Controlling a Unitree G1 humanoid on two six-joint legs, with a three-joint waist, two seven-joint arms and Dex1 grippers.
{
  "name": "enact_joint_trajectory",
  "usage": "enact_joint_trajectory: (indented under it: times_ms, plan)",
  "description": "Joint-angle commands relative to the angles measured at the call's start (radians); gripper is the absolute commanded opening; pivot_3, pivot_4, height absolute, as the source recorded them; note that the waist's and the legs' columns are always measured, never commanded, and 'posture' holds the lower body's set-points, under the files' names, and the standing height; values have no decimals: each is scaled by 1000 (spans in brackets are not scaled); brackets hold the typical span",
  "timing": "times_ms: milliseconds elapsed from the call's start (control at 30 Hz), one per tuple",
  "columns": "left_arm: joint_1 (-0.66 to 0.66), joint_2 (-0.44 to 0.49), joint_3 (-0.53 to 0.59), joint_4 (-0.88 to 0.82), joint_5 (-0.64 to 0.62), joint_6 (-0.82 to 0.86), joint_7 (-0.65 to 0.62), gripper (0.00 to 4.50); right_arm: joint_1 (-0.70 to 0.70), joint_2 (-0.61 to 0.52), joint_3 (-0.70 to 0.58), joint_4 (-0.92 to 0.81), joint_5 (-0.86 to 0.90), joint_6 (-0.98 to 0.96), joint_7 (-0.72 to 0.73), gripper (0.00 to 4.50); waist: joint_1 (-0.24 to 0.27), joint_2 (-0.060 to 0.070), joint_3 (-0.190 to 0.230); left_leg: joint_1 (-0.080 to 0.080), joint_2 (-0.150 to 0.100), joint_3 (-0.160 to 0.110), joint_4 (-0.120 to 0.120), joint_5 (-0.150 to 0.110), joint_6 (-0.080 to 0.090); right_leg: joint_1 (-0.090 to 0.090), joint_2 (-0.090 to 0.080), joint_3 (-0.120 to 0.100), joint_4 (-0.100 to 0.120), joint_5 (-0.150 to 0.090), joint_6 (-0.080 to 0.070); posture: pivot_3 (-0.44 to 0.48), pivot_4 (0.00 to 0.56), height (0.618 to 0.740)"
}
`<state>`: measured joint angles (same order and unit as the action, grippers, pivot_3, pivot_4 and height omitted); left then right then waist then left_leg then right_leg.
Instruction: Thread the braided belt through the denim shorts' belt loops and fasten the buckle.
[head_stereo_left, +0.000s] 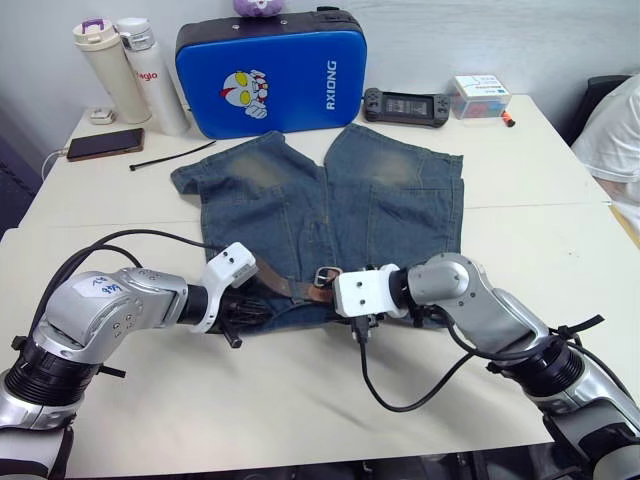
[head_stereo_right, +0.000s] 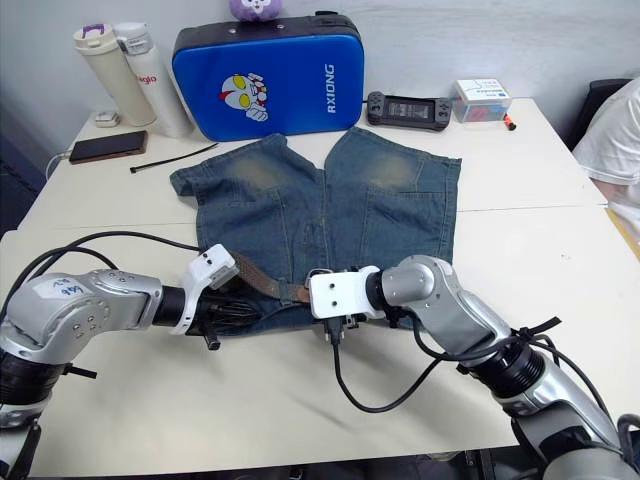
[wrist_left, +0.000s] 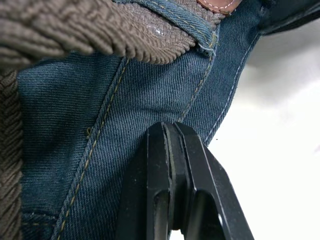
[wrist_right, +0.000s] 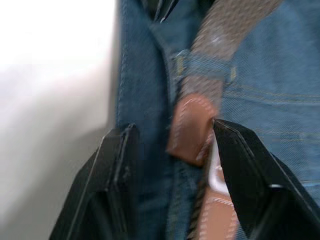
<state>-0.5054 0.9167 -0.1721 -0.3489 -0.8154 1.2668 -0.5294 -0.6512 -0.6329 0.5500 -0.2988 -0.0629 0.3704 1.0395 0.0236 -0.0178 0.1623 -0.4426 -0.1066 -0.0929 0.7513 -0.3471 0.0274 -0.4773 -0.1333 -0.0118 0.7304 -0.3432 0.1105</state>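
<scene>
The denim shorts (head_stereo_left: 320, 205) lie flat on the table, waistband toward me. Along the waistband runs the braided belt (head_stereo_left: 272, 278), and the silver buckle (head_stereo_left: 327, 274) rests near the middle. In the left wrist view the belt (wrist_left: 100, 35) passes under one of the belt loops (wrist_left: 197, 27). My left gripper (wrist_left: 172, 135) is shut, its tips resting on the denim just below the belt. My right gripper (wrist_right: 172, 129) is open, its fingers (wrist_right: 120, 150) on either side of the belt's tan leather end (wrist_right: 192, 127) and the buckle (wrist_right: 216, 172), just below that same loop (wrist_right: 202, 67).
Behind the shorts stands a blue case (head_stereo_left: 270, 72). At the back left are two bottles (head_stereo_left: 110, 70), a phone (head_stereo_left: 104, 144) and a black cable tie (head_stereo_left: 170, 157). A game controller (head_stereo_left: 406, 105) and a small box (head_stereo_left: 480, 97) lie back right. A person in white (head_stereo_left: 620, 130) sits at the right edge.
</scene>
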Motion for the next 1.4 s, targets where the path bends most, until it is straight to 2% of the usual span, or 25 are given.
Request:
enact_joint_trajectory:
  times_ms: [33, 400, 500, 533, 567, 633, 867, 1067, 1267, 1400]
  plan:
    - [14, -4, -4, -11, 42, 18, -5, 0, -7, 15, -1, 3, -24, -24, 5, 2252, 0, 0, 0, 0, 0, -1, 0, 0, 0, 0, 0, 0, 0, 0, 0, 0, 150, 664]
    - [34, 0, 28, -38, 58, 39, -20, 0, -31, 61, -15, 113, -77, -26, 0, 2252, -2, 0, 0, 0, -1, -3, 0, 0, 0, 0, 1, 0, 0, 0, 0, 0, 150, 664]
    - [41, 0, 34, -46, 61, 42, -23, 0, -35, 68, -17, 123, -73, -16, 4, 1481, -2, 0, 0, 0, -1, -4, 0, 0, 0, 0, 1, 0, 0, 0, 0, 0, 150, 664]
    - [42, 0, 35, -47, 63, 43, -23, 0, -36, 69, -17, 123, -71, -12, 8, 1114, -3, 0, 0, 0, -1, -4, 0, 0, 0, 0, 1, 0, 0, 0, 0, 0, 150, 664]
    - [42, -1, 36, -48, 65, 42, -22, 0, -37, 69, -20, 118, -65, -5, 15, 450, -3, 0, 0, 0, -1, -4, 0, 0, 0, 0, 1, 0, 0, 0, 0, 0, 150, 664]
    - [44, -3, 37, -49, 68, 41, -21, 0, -36, 65, -28, 98, -46, 12, 33, 91, -3, 0, 0, 0, -1, -4, 0, 0, 0, 0, 1, 0, 0, 0, 0, 0, 150, 664]
    - [37, -17, 18, -28, 94, 25, -19, 0, -57, 28, -103, 37, 56, 107, 118, 91, 0, 0, 0, 0, -2, -6, 0, 0, -1, 0, 1, 0, 0, 0, 0, 0, 150, 664]
    - [46, -36, 1, -11, 132, 2, -27, 0, -123, 35, -86, -15, 72, 27, 169, 91, 0, 0, 0, 0, -2, -6, 0, 0, -1, 0, 1, 0, 0, 0, 0, 0, 150, 664]
    - [29, -54, -18, 8, 162, -12, -48, 0, -214, 46, -34, 69, -63, -277, 140, 91, 1, 0, 0, 0, -2, -6, 0, 0, -1, 0, 1, 0, 0, 0, 0, 0, 150, 664]
    - [28, -67, -29, 23, 184, -28, -58, 0, -281, 58, -27, 230, -179, -484, 54, 91, 2, 0, 0, 1, -2, -6, 0, 0, -1, 0, 1, -1, 0, 0, 0, 0, 150, 664]
